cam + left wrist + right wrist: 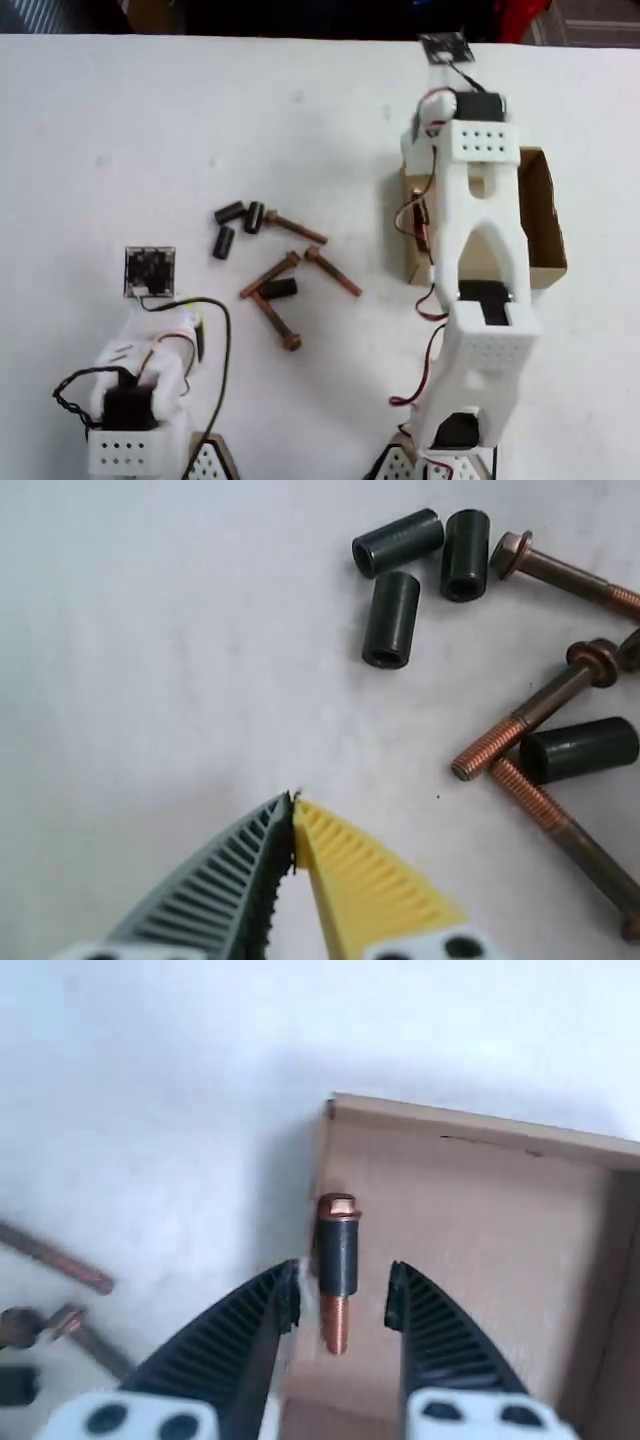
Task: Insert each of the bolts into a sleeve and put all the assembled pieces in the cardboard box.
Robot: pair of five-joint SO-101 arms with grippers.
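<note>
A: Step in hand?
B: Drop-off, I'd say. The right claw (343, 1272) hangs over the cardboard box (480, 1130) with its jaws spread. One assembled piece (338, 1250), a bolt through a black sleeve, lies on the box floor between them, just beside a side wall. There's a gap on both sides, so nothing is pinched.

A: Left side?
B: The left claw (293, 802) is pressed together and empty, low over the bare table (150, 120), near the pile but short of it.

A: What's left?
B: Four loose sleeves and four loose bolts on the table between the arms. There's a cluster of three sleeves (390, 618). The fourth sleeve (578, 748) sits among the bolts, just beside one bolt's threaded end (530, 715).

A: Progress?
B: Early, going by one piece boxed and four pairs to go.

A: Next move?
B: My guess is the right arm lifts clear of the box wall and goes back to the pile. One claw needs a bolt by the shank and the other a sleeve, with their axes lined up. The bolts lie close together, so it should pick an outer one.
</note>
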